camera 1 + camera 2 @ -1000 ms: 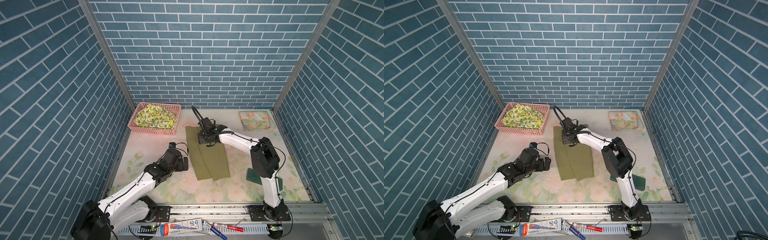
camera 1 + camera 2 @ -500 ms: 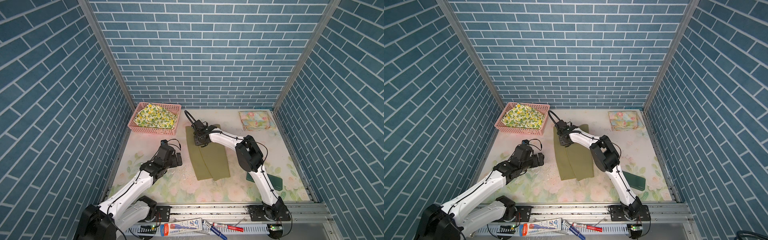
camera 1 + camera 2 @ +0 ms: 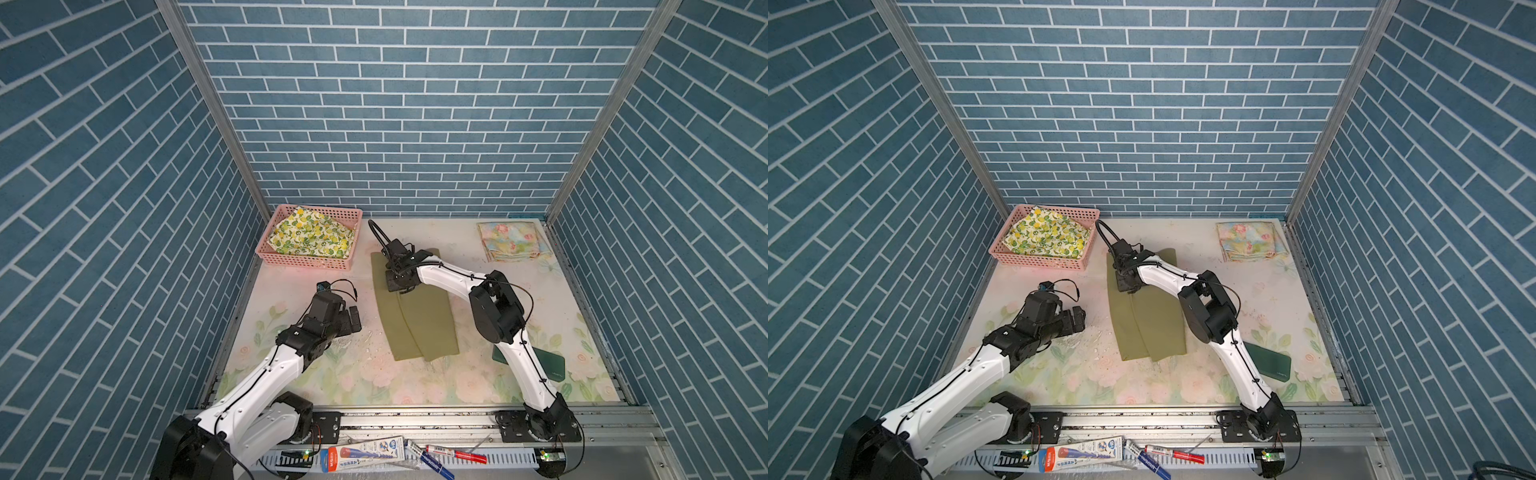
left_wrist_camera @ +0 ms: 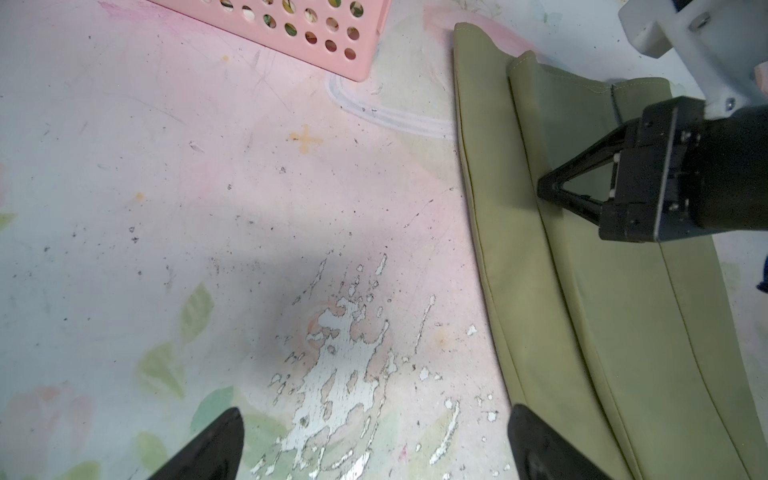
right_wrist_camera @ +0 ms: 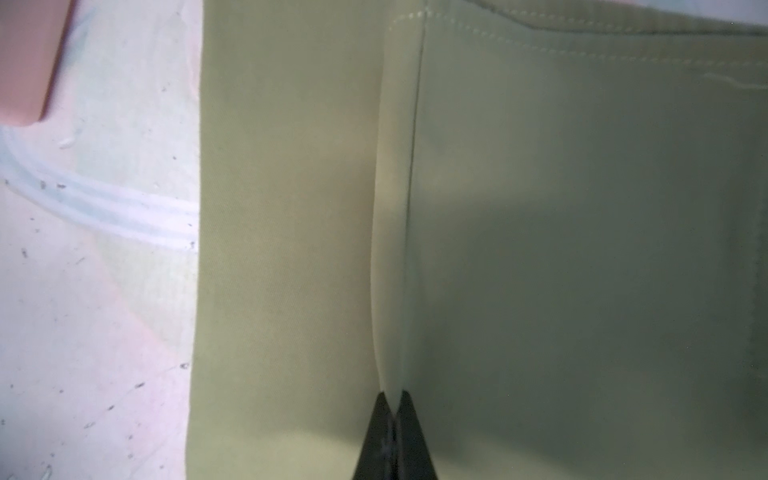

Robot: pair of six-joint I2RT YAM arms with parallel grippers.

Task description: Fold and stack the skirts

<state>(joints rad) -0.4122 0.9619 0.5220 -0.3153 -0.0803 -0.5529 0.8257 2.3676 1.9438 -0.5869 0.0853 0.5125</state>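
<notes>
The olive green skirt (image 3: 419,320) (image 3: 1150,320) lies flat mid-table, folded lengthwise into a long strip. My right gripper (image 3: 399,286) (image 3: 1127,284) is down on its far half. In the right wrist view the right gripper (image 5: 392,401) is shut, pinching a raised fold edge of the olive skirt (image 5: 540,249). My left gripper (image 3: 353,320) (image 4: 376,411) stands open over bare mat just left of the olive skirt (image 4: 602,291), holding nothing. The lemon skirt (image 3: 311,237) lies in the basket. The pastel floral skirt (image 3: 513,241) lies folded at the back right.
The pink basket (image 3: 307,262) stands at the back left, close to the olive skirt's far corner. A dark green block (image 3: 548,361) lies at the front right, partly under the right arm. Brick walls close three sides. Pens and a tube (image 3: 365,453) lie on the front rail.
My right gripper has slid left and down onto the skirt's far half and closed on the fold edge. My left gripper has drawn back a little to the left, still open.
</notes>
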